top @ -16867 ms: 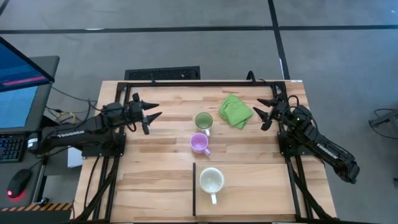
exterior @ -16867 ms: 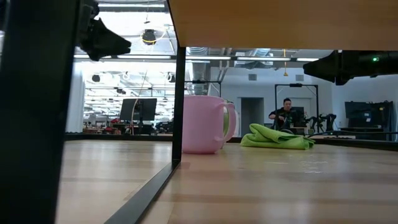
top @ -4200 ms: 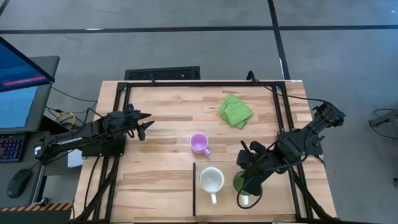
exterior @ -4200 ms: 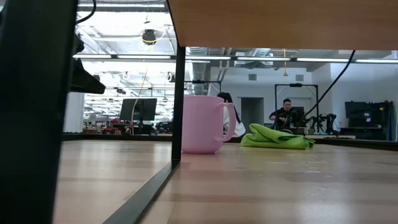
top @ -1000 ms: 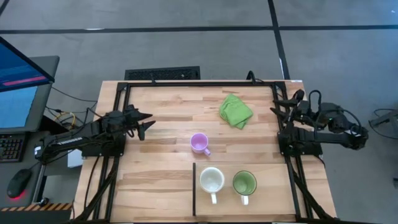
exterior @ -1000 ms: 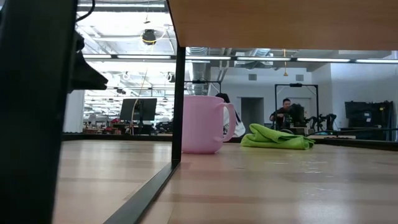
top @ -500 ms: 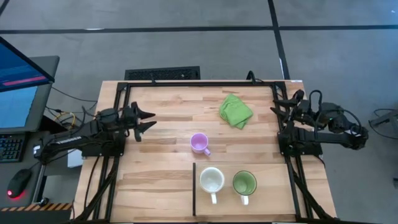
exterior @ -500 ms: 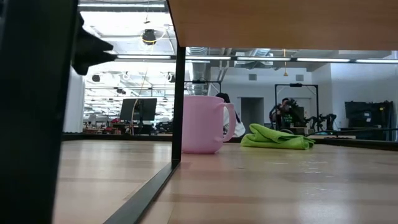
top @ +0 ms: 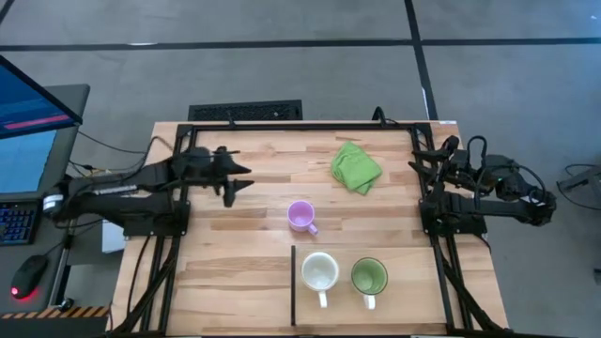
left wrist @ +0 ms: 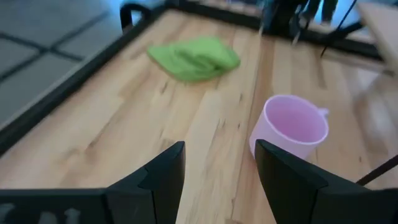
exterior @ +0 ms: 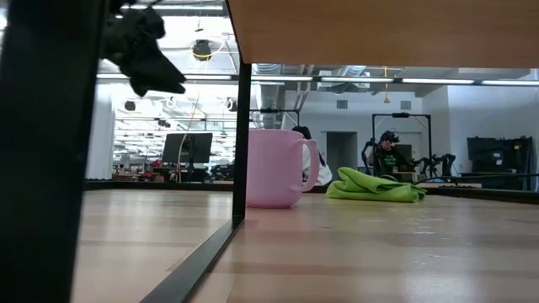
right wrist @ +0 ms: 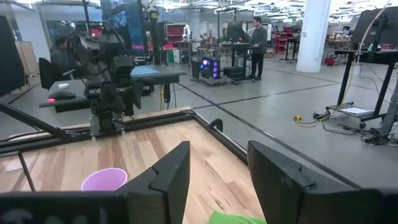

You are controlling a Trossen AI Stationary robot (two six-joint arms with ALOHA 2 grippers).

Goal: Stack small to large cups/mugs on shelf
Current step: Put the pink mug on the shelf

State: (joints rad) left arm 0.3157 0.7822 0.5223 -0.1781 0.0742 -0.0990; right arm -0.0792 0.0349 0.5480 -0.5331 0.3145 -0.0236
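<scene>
The light purple mug (top: 300,216) stands upright in the middle of the table; it also shows in the low view (exterior: 274,167) and the left wrist view (left wrist: 288,128). The white mug (top: 319,273) and the green mug (top: 369,277) stand side by side near the front edge, right of a thin black strip (top: 293,285) that marks off the shelf. My left gripper (top: 240,182) is open, above the table to the left of the purple mug. My right gripper (top: 416,165) is open at the table's right edge, empty.
A green cloth (top: 355,166) lies crumpled at the far right of the table. A black frame (top: 300,127) runs along the table's far edge and sides. People show in the room beyond the table (exterior: 389,155).
My left gripper has moved toward the table's right, toward the purple mug, staying open and empty. The green mug has moved from beside the purple mug to beside the white mug, and the right arm has risen.
</scene>
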